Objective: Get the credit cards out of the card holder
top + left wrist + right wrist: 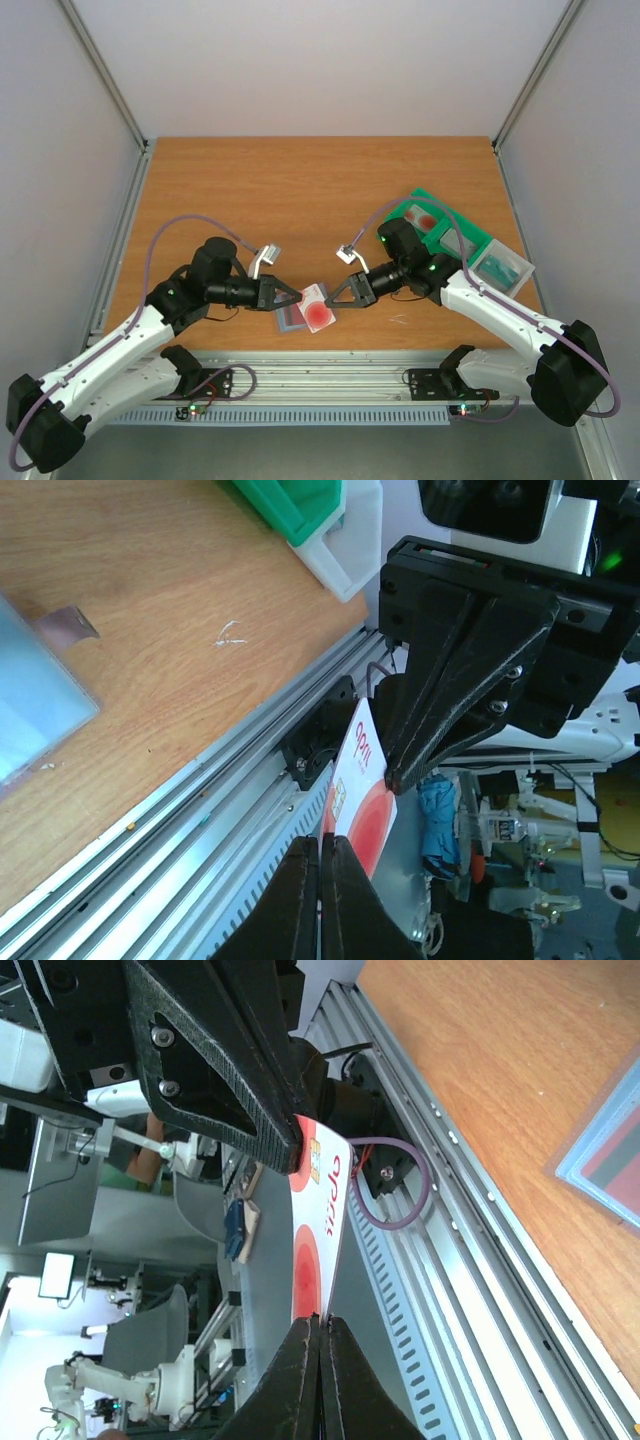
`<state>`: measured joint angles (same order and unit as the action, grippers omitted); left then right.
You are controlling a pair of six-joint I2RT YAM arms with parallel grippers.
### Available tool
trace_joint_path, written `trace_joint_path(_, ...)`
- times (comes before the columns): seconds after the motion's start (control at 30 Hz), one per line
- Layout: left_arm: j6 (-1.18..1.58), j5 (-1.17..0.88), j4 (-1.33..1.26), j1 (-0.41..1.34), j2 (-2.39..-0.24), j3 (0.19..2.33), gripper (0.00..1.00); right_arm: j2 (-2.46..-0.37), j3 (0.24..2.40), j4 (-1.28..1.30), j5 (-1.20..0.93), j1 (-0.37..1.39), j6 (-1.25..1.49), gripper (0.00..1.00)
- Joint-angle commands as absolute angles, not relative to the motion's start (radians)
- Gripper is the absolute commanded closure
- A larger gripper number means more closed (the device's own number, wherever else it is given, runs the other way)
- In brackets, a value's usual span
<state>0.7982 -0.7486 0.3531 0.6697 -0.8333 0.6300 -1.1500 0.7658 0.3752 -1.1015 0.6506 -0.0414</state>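
Observation:
A white credit card with a red round mark (320,314) is held in the air over the table's near edge, pinched at opposite edges by both grippers. My left gripper (298,297) is shut on one edge and my right gripper (332,297) on the other. In the left wrist view my left gripper (322,852) grips the card (366,805). In the right wrist view my right gripper (321,1330) grips the card (318,1230). The blue-grey card holder (287,319) lies flat on the table under the card; it also shows in the left wrist view (30,705) and the right wrist view (610,1150).
A green compartmented tray (452,236) stands at the right behind my right arm, with a red-and-white card (424,213) and a pale card (500,266) in it. The metal rail (330,365) runs along the table's near edge.

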Motion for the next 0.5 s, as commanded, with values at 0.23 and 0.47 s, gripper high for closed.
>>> trace_joint_path(0.23,0.912,-0.705,0.217,0.633,-0.802,0.556,0.99,-1.096,0.772,0.320,-0.999,0.658,0.077,0.81)
trace_joint_path(0.47,0.971,-0.539,0.239,0.627,-0.729,0.545,1.00,-1.040,0.713,0.146,-0.840,0.658,0.384,0.60)
